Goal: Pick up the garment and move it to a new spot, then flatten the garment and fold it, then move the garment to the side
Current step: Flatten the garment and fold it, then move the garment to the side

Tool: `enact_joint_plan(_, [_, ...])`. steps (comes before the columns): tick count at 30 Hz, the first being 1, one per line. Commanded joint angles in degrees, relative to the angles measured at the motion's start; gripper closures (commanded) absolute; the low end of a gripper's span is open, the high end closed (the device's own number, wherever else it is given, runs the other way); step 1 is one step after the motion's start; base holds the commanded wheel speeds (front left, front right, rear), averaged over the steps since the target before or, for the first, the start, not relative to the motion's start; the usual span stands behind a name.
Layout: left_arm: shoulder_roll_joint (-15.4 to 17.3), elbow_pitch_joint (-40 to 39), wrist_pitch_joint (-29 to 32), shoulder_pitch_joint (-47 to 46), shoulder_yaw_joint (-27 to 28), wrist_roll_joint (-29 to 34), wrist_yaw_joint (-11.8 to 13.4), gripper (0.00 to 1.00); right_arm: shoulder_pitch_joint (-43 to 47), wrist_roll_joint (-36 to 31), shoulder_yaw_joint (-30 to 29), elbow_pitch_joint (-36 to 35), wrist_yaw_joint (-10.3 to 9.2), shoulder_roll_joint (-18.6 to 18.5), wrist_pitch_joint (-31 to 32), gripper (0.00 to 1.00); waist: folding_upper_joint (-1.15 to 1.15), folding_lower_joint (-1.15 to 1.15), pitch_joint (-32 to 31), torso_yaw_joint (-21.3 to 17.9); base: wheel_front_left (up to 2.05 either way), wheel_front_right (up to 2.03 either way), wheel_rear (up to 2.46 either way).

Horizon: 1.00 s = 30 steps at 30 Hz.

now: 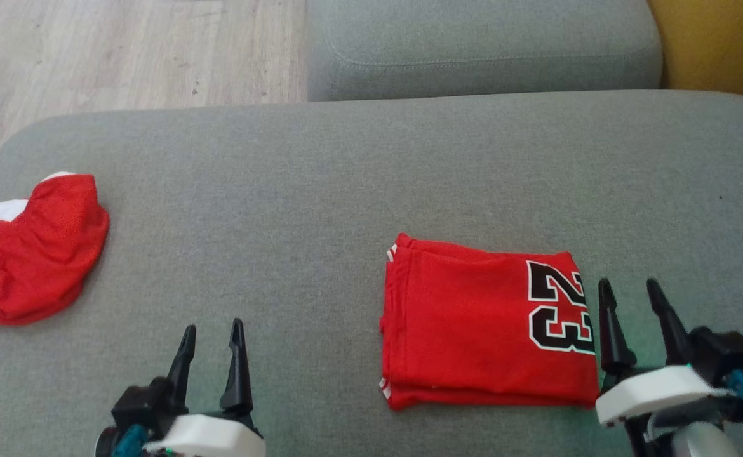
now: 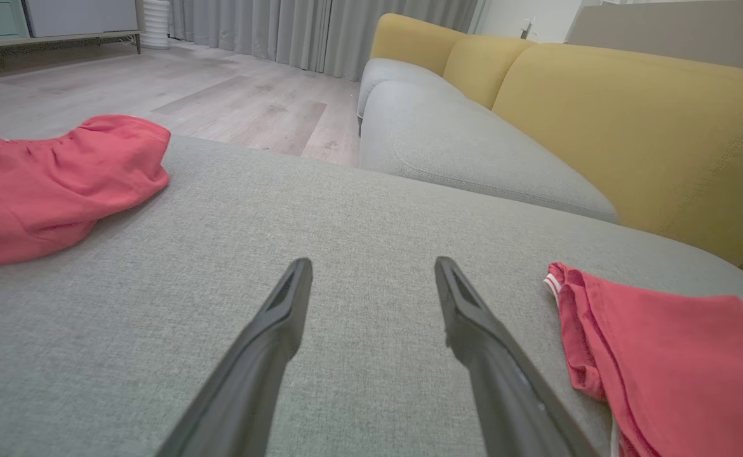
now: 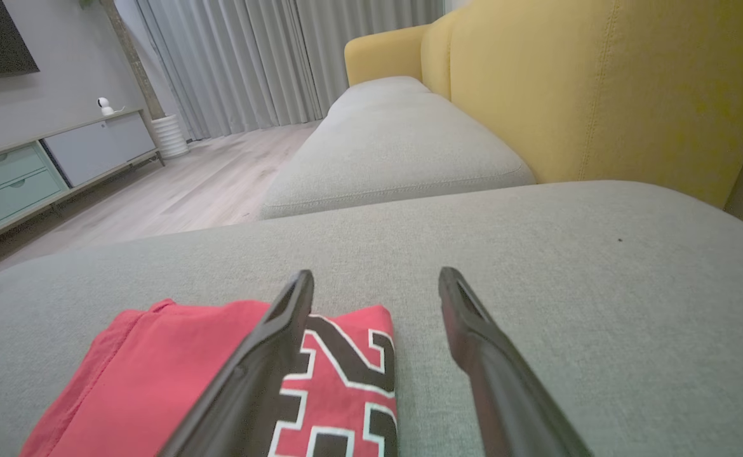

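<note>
Cushion [image 1: 295, 190] is coarse woven grey cloth, totally matt. Jersey [image 1: 467, 324] looks like a soft, fine-mesh knit fabric. Floor [image 1: 124, 57] is pale wood-grain planks with low sheen. Fingers [image 1: 238, 374] look like matt black plastic.

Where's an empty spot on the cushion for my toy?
Widest bare patch: the cushion between the crumpled red clothes and the folded jersey. Behind the jersey is free too. Crowded at the jersey's number end, by the right gripper.
</note>
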Motion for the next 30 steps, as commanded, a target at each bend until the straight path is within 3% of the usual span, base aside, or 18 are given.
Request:
enact_joint_plan(1, [0.6,-1.4,-0.7,-1.8,2.6,0.6,-0.2,0.0,-0.9,0.6,1.5,-1.6,0.37,-0.2,-0.9,0.0,0.0,0.01,-0.3,0.1,0.0,0.0,0.0])
enact_joint_plan(30, [-0.1,-0.2,-0.7,0.0,3.1,2.0,-0.7,0.0,0.0,0.4,2.3,-1.4,0.37,-0.2,1.1,0.0,0.0,0.01,-1.3,1.2,0.0,0.0,0.0])
